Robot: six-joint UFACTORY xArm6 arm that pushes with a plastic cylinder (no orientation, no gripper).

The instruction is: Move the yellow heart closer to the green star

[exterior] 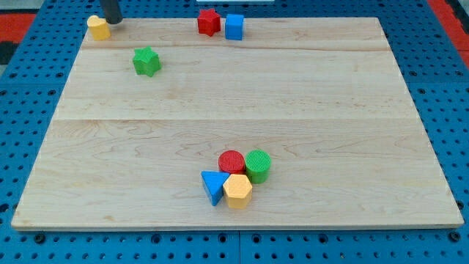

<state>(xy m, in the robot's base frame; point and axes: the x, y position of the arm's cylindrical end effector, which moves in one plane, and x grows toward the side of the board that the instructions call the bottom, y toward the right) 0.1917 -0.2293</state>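
The yellow heart [98, 27] lies at the board's top left corner. The green star [146, 61] lies a short way below and to the right of it, apart from it. My tip [112, 20] comes down at the view's top edge, just right of the yellow heart and close to it; I cannot tell if they touch.
A red star [209, 22] and a blue cube [234, 26] sit side by side at the top middle. Near the bottom middle a red cylinder [231, 162], a green cylinder [258, 165], a blue triangle [213, 185] and a yellow hexagon [237, 191] cluster together. The wooden board [330, 110] rests on a blue perforated table.
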